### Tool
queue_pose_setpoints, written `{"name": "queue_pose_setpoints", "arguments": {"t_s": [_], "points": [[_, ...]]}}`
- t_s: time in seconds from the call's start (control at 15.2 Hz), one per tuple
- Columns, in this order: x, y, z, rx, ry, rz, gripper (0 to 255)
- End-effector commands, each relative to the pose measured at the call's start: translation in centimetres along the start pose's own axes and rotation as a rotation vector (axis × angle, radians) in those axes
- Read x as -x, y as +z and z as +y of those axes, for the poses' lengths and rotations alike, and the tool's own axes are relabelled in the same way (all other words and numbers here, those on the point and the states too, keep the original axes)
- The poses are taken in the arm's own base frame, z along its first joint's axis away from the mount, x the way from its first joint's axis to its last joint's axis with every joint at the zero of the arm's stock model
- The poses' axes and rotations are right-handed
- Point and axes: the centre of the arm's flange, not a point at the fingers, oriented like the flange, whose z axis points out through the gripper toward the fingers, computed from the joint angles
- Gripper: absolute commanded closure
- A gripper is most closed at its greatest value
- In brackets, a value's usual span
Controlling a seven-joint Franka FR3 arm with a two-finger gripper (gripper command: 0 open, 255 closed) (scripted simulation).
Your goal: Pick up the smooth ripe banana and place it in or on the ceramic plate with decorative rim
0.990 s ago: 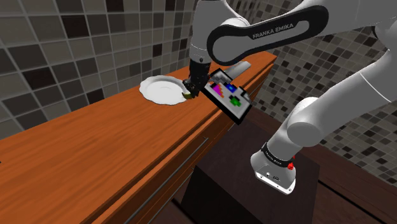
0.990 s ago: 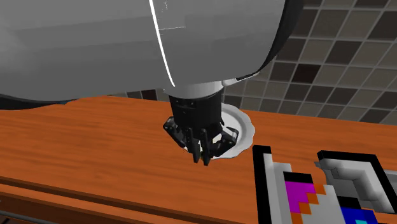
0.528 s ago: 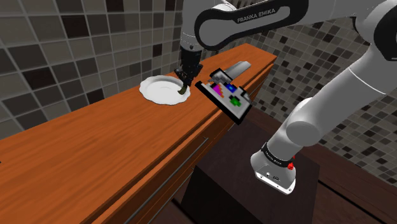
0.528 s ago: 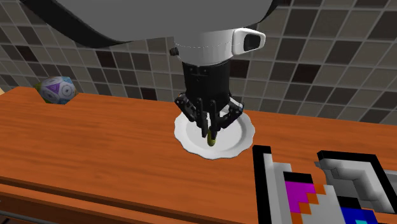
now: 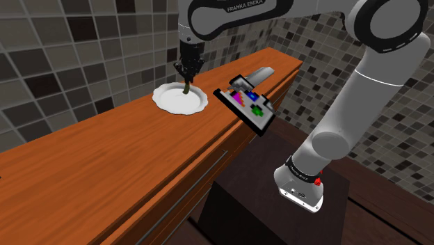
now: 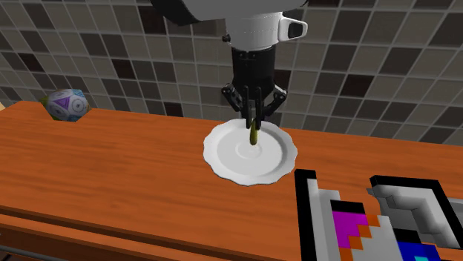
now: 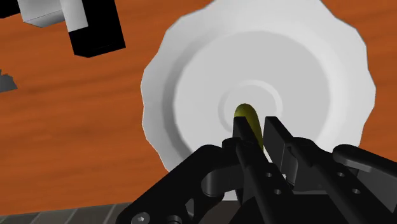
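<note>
Banana: olive-yellow, hanging upright over the plate's centre; whether it touches the plate is unclear.
Gripper: fingers clamped on the banana's upper end.
Plate: white, scalloped rim, on the counter.
Risk: let go while upright, the banana may topple and roll off the rim.

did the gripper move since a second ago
Yes. In the shoulder view the gripper, shut on the banana, went left from the plate's right rim to above its middle.
</note>
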Motion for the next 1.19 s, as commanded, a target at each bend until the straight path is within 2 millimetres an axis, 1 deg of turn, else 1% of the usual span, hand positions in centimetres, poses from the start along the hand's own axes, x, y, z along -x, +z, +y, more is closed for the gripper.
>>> {"name": "queue_pose_setpoints", "arguments": {"t_s": [0.0,0.86,1.12], "points": [[-0.8,0.9,0.0,0.000,0.000,0.000,255],[-0.7,7.6,-0.5,0.000,0.000,0.000,255],[-0.7,7.6,-0.5,0.000,0.000,0.000,255]]}}
